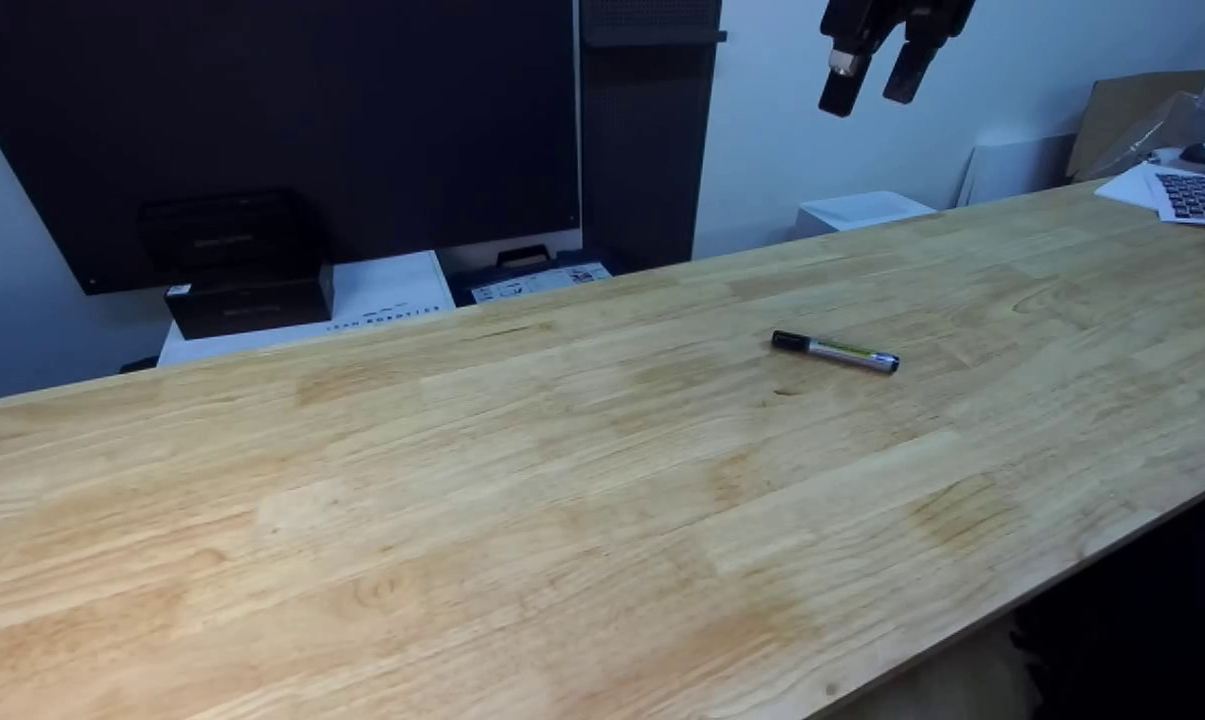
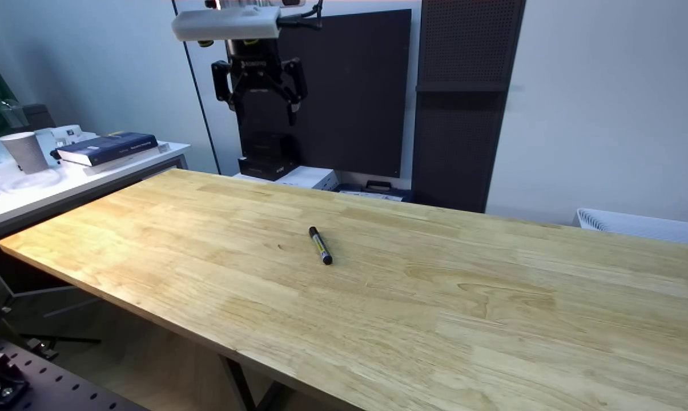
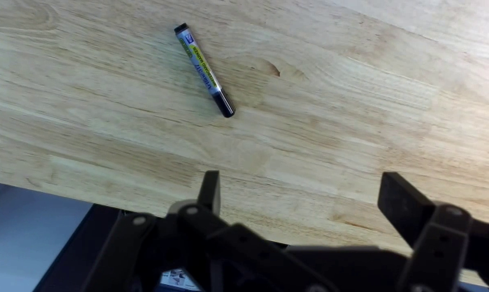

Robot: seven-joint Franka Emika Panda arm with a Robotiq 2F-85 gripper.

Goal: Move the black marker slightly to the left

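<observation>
Across both exterior views stretches the table (image 1: 442, 520), flat pale wood on which I expect a smooth thing to slide or roll. Above it hangs my gripper (image 1: 871, 98), high and touching nothing. My fingers (image 3: 404, 207) stand wide and hold nothing, with ample room to straddle something slim.

On the table, well in from the edges, the marker (image 3: 205, 69) lies on its side; the wrist view shows it upper left, on a slant, well apart from my fingers. I take it to be light, stiff and hard to harm. Being round, it may roll if one finger nudges it ahead of the other, so I would turn a little first and come down square across it.

Its grey barrel (image 3: 200, 61) is where I would take hold, at mid-length. By the look it is smooth and perhaps a little slippery, yet a light pinch should serve for so short a shift, and the weight should balance there. The black cap (image 3: 224, 104) is a worse choice, since it might pull off. The dark end plug (image 3: 181, 28) is worse again, too short to grip well.
</observation>
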